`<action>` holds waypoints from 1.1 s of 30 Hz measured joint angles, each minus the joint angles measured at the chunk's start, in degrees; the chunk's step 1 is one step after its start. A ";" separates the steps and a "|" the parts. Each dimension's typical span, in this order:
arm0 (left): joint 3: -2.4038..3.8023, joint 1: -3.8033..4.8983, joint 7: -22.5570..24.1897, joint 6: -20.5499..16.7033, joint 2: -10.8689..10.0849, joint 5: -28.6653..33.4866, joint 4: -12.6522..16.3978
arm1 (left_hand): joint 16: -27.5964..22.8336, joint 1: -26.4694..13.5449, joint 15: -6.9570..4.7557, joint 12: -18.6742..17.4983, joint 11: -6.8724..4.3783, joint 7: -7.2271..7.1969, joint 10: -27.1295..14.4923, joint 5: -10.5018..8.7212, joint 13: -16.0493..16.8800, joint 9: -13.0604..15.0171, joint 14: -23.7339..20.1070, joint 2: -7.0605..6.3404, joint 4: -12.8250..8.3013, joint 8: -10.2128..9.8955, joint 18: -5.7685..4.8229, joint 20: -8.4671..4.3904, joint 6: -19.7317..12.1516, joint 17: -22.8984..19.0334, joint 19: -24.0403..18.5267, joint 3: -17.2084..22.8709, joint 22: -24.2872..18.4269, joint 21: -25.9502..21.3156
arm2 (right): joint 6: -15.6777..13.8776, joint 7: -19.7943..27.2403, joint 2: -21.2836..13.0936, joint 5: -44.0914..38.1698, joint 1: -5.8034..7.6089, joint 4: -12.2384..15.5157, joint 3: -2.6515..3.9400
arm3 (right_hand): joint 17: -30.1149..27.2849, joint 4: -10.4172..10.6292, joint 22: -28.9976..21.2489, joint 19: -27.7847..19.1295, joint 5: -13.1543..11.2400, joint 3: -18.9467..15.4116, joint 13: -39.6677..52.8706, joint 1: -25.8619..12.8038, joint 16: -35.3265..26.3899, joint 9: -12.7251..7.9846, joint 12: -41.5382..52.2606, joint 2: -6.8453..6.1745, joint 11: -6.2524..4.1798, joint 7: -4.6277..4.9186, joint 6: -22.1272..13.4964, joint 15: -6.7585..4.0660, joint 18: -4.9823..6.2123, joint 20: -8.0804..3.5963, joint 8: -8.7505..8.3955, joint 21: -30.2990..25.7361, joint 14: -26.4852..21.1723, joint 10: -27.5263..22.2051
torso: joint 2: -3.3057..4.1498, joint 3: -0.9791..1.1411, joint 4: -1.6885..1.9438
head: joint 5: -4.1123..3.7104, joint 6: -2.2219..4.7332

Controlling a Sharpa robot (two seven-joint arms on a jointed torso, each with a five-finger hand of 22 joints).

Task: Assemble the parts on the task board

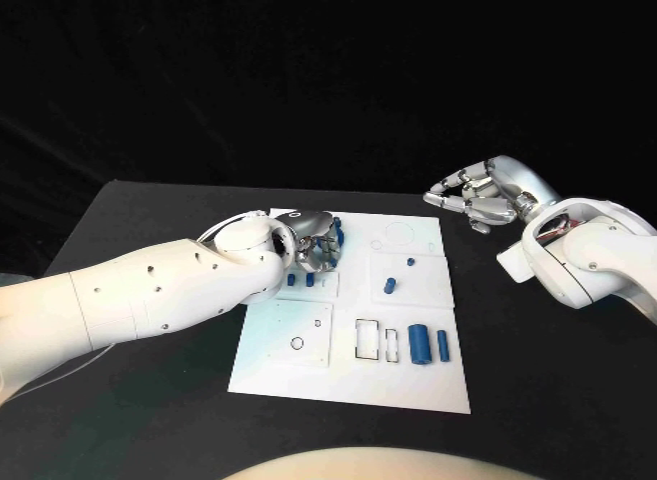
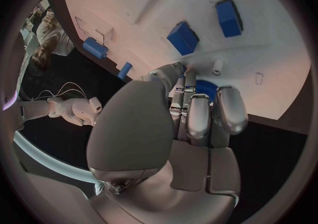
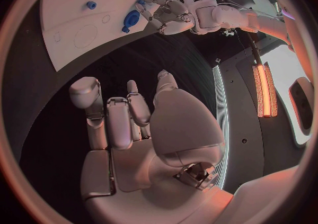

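Note: your left robot hand (image 1: 315, 243) pinches a small blue part (image 2: 206, 87) over the task board (image 1: 415, 385); right robot hand (image 1: 487, 193) hangs empty, fingers loosely curled, off the board above the counter (image 1: 141, 230).

The task board (image 1: 350, 385) lies at the middle of the counter (image 1: 141, 240). The left hand (image 1: 311, 245) hangs over the board's 11 o'clock corner, above a gear-shaped part (image 1: 337, 232). At the board's centre stand two small parts (image 1: 390, 285), one behind the other. Toward 5 o'clock two cylinders (image 1: 420, 345) lie side by side, just right of two rectangular recesses (image 1: 367, 338). The right hand (image 1: 484, 197) hovers off the board at 2 o'clock, over the counter.
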 measured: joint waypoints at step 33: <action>2.11 0.27 -0.90 -0.62 -8.56 4.49 4.86 | 0.09 -0.74 0.00 -0.48 0.05 0.01 0.36 0.00 0.01 -0.20 0.00 -0.29 -0.06 -0.01 0.10 -0.20 0.41 -0.28 0.21 0.05 0.44 0.23 | -0.01 0.01 -0.08 0.00 -0.09 -0.49 0.00 | 0.01 0.00 0.01 0.00 0.00 0.00 0.03 0.00 0.00 0.03 0.00 0.00 0.00 0.00 0.00 0.00 0.00 0.00 0.00 0.00 0.00 0.00 | 0.04 0.03 -0.01 | 0.45 0.36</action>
